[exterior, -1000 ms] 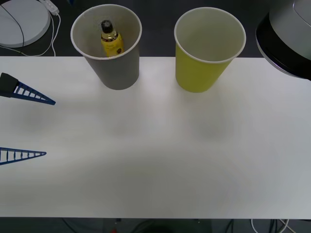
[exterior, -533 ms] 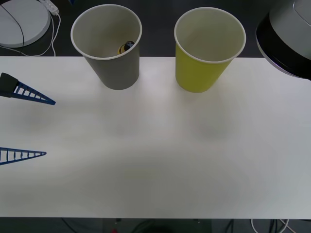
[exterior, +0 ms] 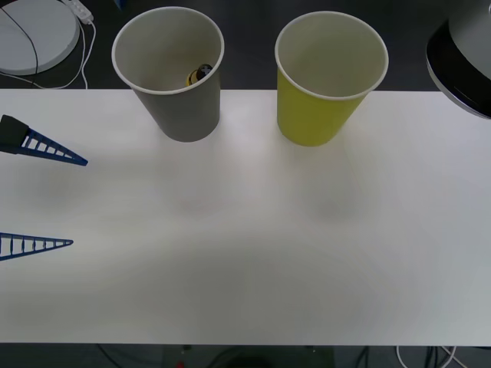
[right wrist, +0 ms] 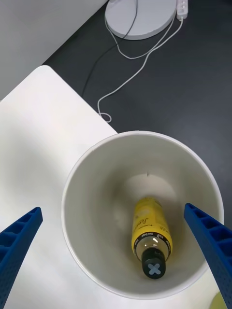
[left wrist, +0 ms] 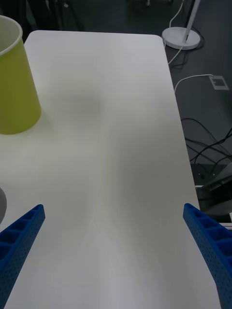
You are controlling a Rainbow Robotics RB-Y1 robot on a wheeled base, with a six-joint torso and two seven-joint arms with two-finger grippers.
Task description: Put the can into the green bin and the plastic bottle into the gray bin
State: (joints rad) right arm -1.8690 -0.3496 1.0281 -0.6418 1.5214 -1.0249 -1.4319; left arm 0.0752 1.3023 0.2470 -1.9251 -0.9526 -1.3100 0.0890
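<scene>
dropped since a second ago from upright at the rim to the bottom of the gray bin (exterior: 175,77): plastic bottle (right wrist: 149,239), now lying tilted inside, black cap toward the near wall, just a sliver of it in the front view (exterior: 199,73). directly above that bin, right gripper (right wrist: 116,251), blue fingers spread wide, holding nothing. at 3 o'clock of the gray bin, standing apart on the white table (exterior: 253,253), green bin (exterior: 326,80), upright. at 9 o'clock over the table's edge, left gripper (exterior: 54,201), fingers parted and empty, unmoved. off the table at 11 o'clock, round white lamp base (exterior: 34,34) with cable.
</scene>
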